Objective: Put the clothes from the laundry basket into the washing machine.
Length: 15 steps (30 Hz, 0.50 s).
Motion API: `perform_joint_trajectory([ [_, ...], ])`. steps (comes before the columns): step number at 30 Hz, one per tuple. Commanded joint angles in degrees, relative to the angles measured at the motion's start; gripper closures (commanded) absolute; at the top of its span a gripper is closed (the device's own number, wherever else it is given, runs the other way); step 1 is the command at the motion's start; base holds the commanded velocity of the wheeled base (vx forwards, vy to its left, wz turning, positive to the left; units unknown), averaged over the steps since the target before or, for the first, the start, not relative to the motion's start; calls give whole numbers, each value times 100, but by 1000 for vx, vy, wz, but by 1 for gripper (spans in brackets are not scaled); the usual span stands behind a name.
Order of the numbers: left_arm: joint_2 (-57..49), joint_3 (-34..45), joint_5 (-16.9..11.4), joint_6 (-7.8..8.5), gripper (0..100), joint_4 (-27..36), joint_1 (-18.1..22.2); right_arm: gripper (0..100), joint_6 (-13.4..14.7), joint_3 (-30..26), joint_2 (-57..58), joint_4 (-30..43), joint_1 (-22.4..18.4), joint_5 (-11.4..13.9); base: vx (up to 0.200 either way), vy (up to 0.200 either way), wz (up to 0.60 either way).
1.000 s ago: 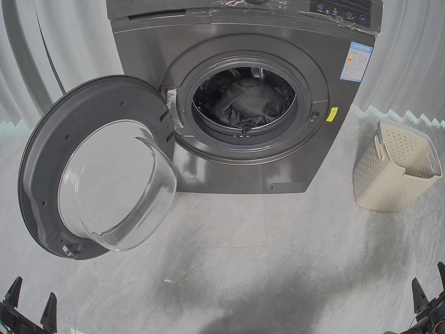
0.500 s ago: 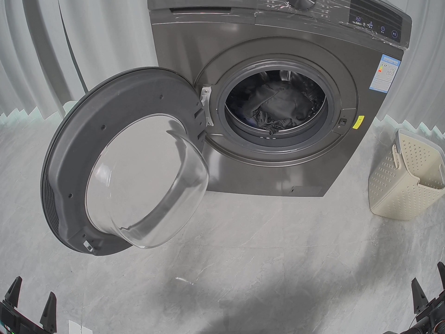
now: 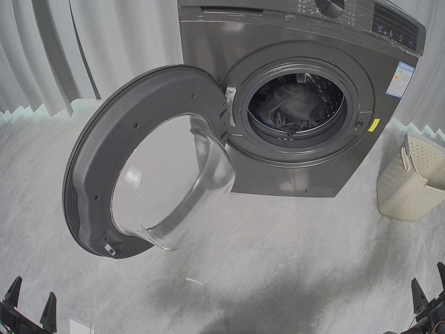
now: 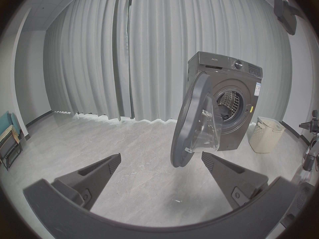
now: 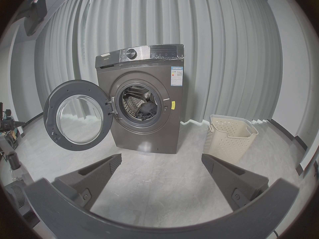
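Note:
A grey front-loading washing machine stands ahead with its round door swung wide to the left. Dark clothes lie inside the drum. A cream perforated laundry basket sits on the floor to the machine's right, and I see nothing in it. My left gripper is low at the front left, open and holding nothing. Low at the front right sits my right gripper, open as well. The left wrist view shows the machine and the basket far off. The right wrist view shows the clothes in the drum and the basket.
Pale grey curtains hang behind the machine. The open door juts into the floor space at the left. Bare grey floor stretches between me and the machine.
The head view has shifted: machine, door and basket have all slid to the right in the picture. Both grippers keep their places in the picture, open.

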<state>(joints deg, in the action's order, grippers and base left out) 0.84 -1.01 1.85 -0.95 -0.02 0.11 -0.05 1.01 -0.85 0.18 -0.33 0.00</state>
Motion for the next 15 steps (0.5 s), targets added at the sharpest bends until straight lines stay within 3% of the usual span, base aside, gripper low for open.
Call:
perform_joint_trajectory([
  [1, -67, 101, -1, -2, 0, -6, 7, 0, -4, -101, 85, -1, -2, 0, 0, 0, -600],
  [5, -58, 101, 8, -2, 0, -6, -2, 0, -4, -101, 85, -1, -2, 0, 0, 0, 0],
  [15, -67, 101, -10, -10, 0, -6, 7, 0, -4, -101, 85, -1, -2, 0, 0, 200, 0],
])
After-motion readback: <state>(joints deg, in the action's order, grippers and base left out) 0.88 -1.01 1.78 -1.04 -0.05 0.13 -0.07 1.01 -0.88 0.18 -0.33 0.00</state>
